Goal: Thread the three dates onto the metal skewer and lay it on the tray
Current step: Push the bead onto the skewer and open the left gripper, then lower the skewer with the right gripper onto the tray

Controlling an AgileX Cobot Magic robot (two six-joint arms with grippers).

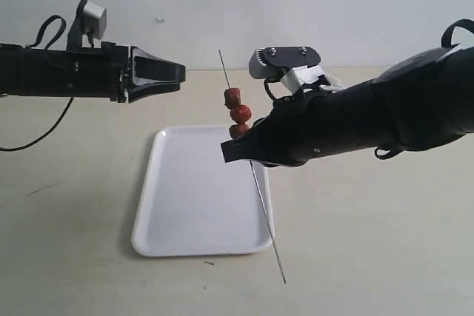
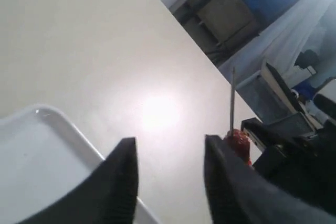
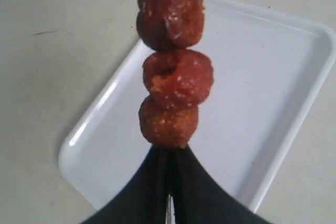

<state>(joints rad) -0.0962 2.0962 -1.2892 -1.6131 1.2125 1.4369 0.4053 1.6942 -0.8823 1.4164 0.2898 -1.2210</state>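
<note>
Table (image 1: 370, 242): pale and flat, lying below both grippers.
Right arm (image 1: 385, 116): comes in from the right side, sloping slightly down toward the middle, with its wrist over the tray's right edge.
Left arm (image 1: 59, 70): held level, well above the table, pointing toward the right gripper.
Tray (image 1: 192, 205): white, flat on the table, directly under the right gripper and lower than the left gripper, off to its front.
Metal skewer (image 1: 266, 220): tilted. Its top tip rises above the right gripper and its long lower end runs down past the tray's near right corner. Whether that end touches the table cannot be told.
Right gripper (image 1: 235, 149): clamped tight on the skewer, its fingertips (image 3: 157, 166) pressed together just under the lowest date.
Left gripper (image 1: 174, 75): jaws spread and holding nothing, well apart from the skewer, whose top tip shows beyond its fingers (image 2: 123, 182).
Dates (image 1: 238, 114): three reddish-brown ones threaded on the skewer in a touching stack, immediately above the right gripper's fingertips.
</note>
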